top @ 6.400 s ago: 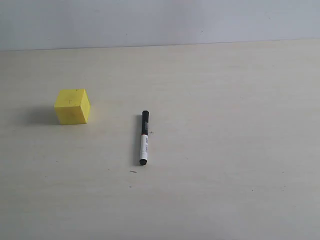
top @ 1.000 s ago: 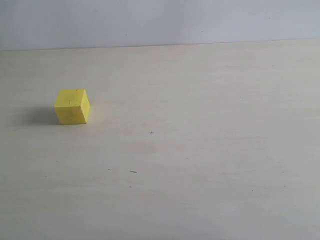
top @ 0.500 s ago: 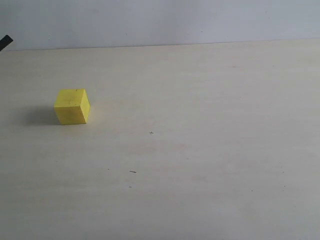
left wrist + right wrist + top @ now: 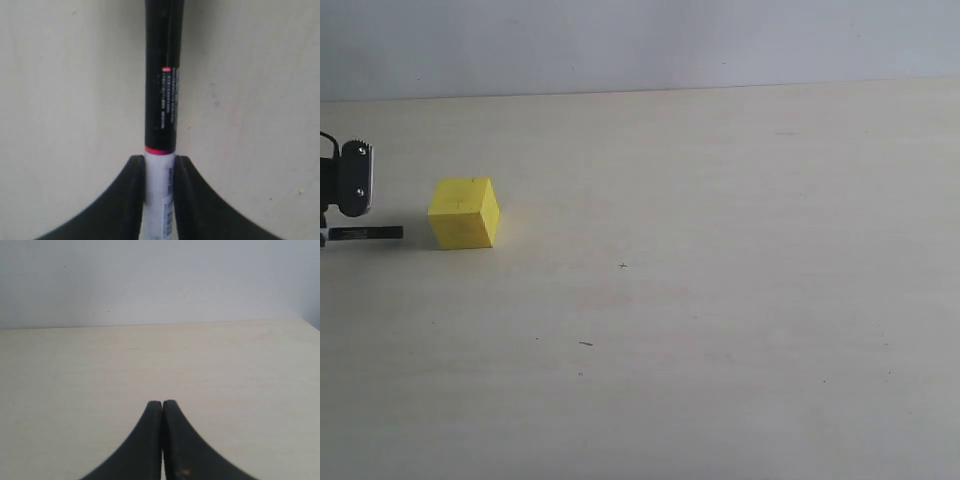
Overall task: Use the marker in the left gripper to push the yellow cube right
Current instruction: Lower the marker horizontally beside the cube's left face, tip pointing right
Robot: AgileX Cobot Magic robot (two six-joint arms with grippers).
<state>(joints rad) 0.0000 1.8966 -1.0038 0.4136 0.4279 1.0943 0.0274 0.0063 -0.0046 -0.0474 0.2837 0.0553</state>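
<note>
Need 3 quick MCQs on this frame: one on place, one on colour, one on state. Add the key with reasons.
1. In the exterior view, where is the marker relative to the yellow cube? A) left of it B) right of it C) on top of it
2. What colour is the barrel section held in the left gripper? A) red B) white C) yellow
3. The right gripper is: A) open B) shut on a cube C) shut, empty

Key: 1 A, it lies left of the cube with a gap between them. 2 B, white shows between the fingers. 3 C, the fingers meet with nothing between them.
</note>
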